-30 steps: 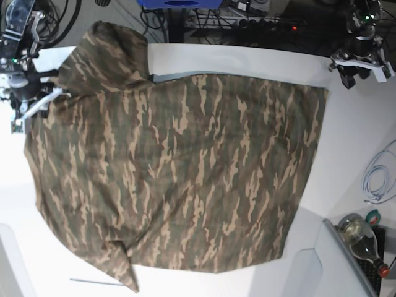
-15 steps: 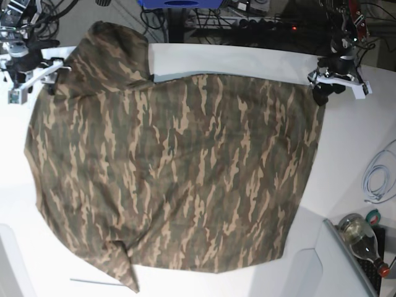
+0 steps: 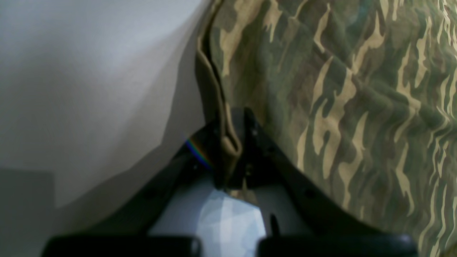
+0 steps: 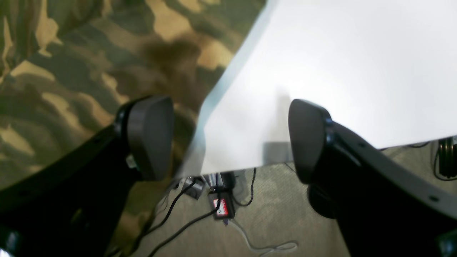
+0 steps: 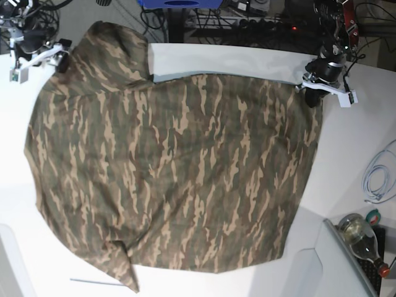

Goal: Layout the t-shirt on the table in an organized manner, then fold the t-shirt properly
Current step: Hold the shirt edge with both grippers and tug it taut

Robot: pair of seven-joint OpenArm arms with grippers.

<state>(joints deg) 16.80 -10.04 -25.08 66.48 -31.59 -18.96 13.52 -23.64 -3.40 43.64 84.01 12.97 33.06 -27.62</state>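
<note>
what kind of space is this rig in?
Most likely a robotics lab or workshop. The white table carries a camouflage t-shirt; loose cables and a power strip run along the floor behind it, and a coiled white cable lies at the table's side.

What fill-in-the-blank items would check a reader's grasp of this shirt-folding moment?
1. The left gripper is shut on the shirt's ____.
2. The right gripper's jaws stand ____.
3. The shirt lies on a ____ table.
4. Beside the bottle lies a coiled white ____.

Missing: hem; open; white; cable
</note>
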